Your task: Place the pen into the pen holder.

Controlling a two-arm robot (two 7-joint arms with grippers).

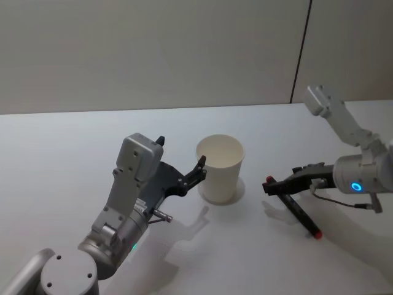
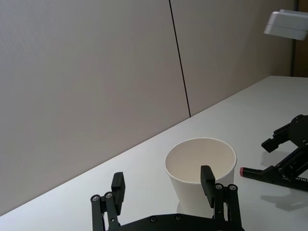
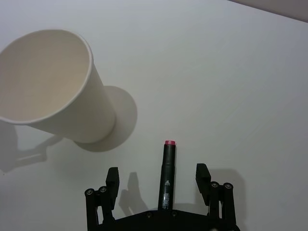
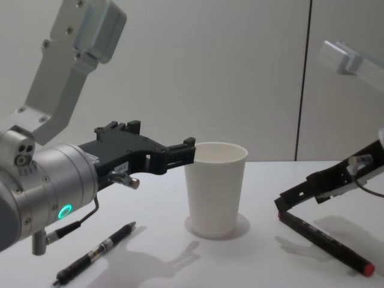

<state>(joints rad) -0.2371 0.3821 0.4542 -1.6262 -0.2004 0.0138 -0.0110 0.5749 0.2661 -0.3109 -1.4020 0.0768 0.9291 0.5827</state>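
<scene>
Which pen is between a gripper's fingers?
The red-capped pen, lying between the right gripper's open fingers; the silver-tipped pen lies apart, untouched.

Silver arms point(image 4: 51, 171), black screw-studded fingers point(image 2: 207, 179).

The pen holder point(image 1: 221, 167) looks like matt white paper, smooth-walled with a rolled rim. The surface point(image 1: 61, 160) is pale and smooth with a faint satin sheen. The left claw point(image 2: 162, 177) and right claw point(image 3: 157, 172) are matt black, either hard plastic or coated metal, with small bright screw heads. The pen point(image 3: 168, 163) has a matt black barrel and a red end. The second pen point(image 4: 96, 255) shows shiny silvery bands. The left arm's wrist casing point(image 4: 54, 186) is smooth, dull-gleaming grey.
</scene>
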